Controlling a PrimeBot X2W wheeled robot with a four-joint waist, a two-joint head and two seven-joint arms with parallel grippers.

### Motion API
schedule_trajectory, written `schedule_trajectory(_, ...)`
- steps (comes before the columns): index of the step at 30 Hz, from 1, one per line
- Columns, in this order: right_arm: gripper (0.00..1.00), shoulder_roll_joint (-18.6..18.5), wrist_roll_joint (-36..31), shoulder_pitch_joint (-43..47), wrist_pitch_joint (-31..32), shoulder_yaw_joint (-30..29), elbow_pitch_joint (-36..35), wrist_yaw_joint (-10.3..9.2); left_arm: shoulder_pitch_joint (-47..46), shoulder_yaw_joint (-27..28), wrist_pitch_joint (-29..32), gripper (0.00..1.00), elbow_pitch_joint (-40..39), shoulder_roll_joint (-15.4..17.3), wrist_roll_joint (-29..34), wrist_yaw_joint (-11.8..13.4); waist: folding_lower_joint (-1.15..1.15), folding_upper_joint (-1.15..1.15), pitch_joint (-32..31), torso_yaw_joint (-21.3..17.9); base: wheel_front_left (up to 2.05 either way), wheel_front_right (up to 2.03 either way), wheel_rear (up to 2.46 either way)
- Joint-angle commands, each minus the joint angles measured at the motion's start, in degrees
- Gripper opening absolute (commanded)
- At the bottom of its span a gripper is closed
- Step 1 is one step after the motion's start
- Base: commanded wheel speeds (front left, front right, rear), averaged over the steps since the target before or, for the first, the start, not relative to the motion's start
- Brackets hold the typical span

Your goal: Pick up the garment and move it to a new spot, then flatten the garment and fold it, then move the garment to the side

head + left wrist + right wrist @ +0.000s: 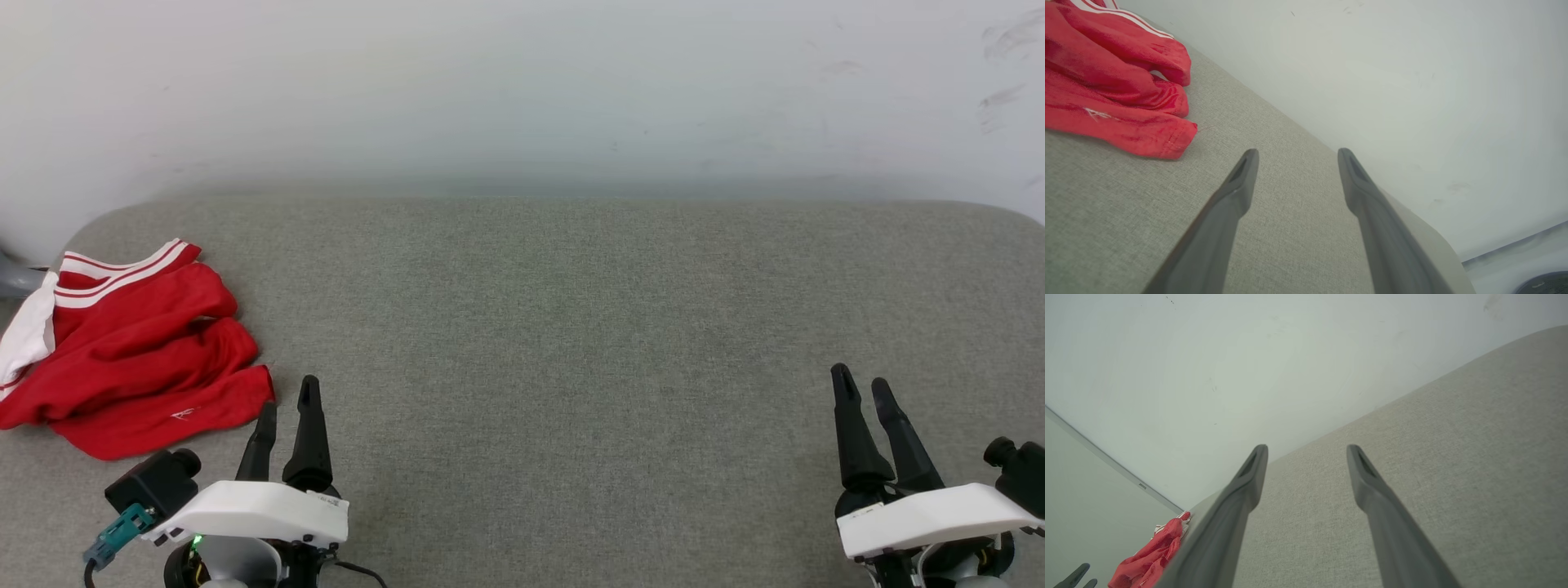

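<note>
Garment (139, 351) untouched; left tool (288, 393) near it, right tool (860, 376) well apart, both splayed wide, empty.

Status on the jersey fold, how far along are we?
Done: nothing visible; the garment lies bunched at the left edge of the grey surface, not flat or folded. In hand: nothing; the left hand stands open beside it, not touching, and the right hand is open far off. Left: likely everything: pick up, move, flatten, fold, set aside.
</note>
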Motion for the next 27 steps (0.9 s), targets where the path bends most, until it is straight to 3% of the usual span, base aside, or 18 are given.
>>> schedule_trajectory(1,1.00,0.0,-2.6,-0.2,-0.7,0.2,-1.0,-0.01,-0.1,-0.2,-0.8,1.00,-0.9,0.1,2.6,0.3,0.00,0.00,0.0,0.0,0.00,0.00,0.00)
schedule_trajectory(27,1.00,0.0,-20.0,0.8,-4.6,0.9,-2.3,-0.01,0.9,-2.5,-4.6,1.00,-2.4,0.2,20.0,1.8,0.00,0.00,0.2,0.2,0.00,0.00,0.00)
